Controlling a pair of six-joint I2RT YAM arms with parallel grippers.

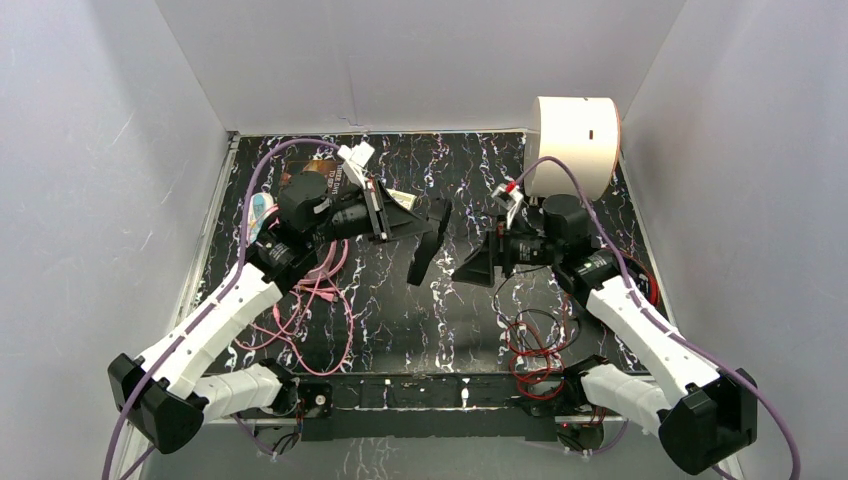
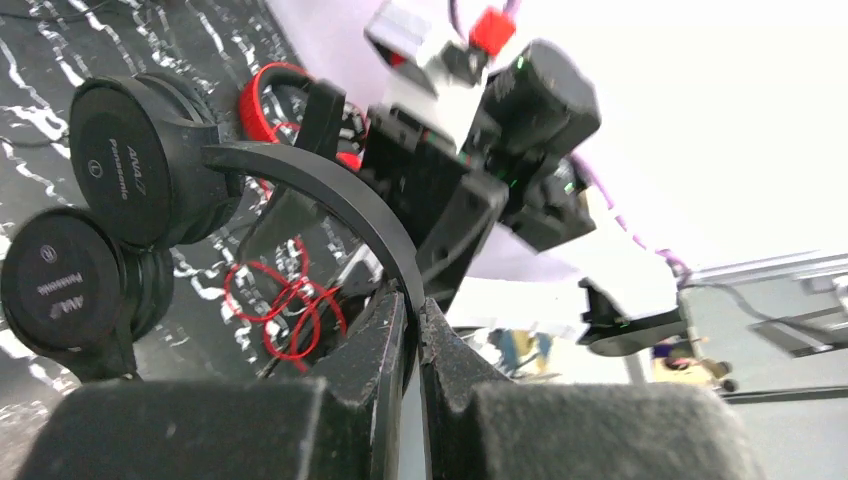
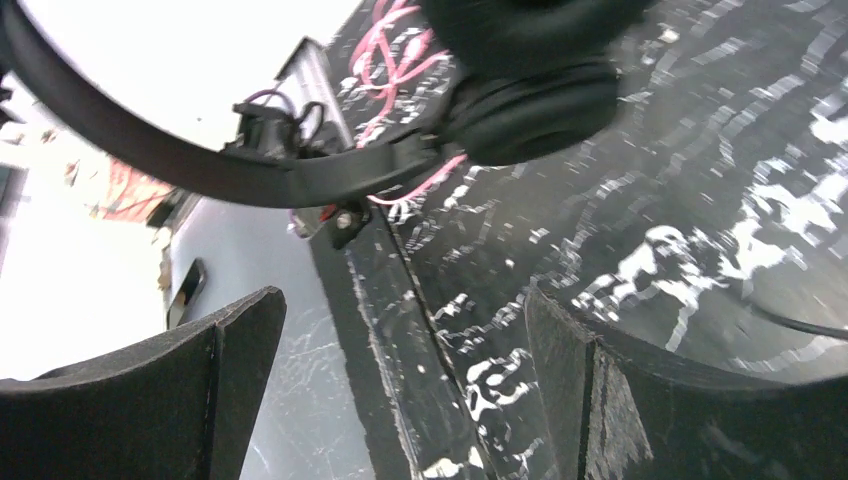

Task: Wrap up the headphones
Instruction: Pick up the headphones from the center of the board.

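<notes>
My left gripper (image 1: 418, 222) (image 2: 412, 300) is shut on the thin headband (image 2: 330, 190) of the small black headphones (image 1: 430, 242). They hang above the middle of the table. Both round ear cups (image 2: 135, 160) show at the left of the left wrist view. My right gripper (image 1: 478, 268) (image 3: 402, 300) stands open just right of them, with nothing between its fingers (image 3: 215, 370). In the right wrist view the headband (image 3: 200, 170) and one ear cup (image 3: 530, 110) lie above the jaws. A red headset (image 2: 265, 100) lies beyond, near my right arm, its red cable (image 1: 535, 345) (image 2: 285, 300) looped on the table.
A tangle of pink cable (image 1: 310, 300) (image 3: 395, 40) lies under my left arm. A white cylinder (image 1: 575, 140) stands at the back right corner. The black marbled tabletop (image 1: 400, 320) is closed in by white walls on three sides.
</notes>
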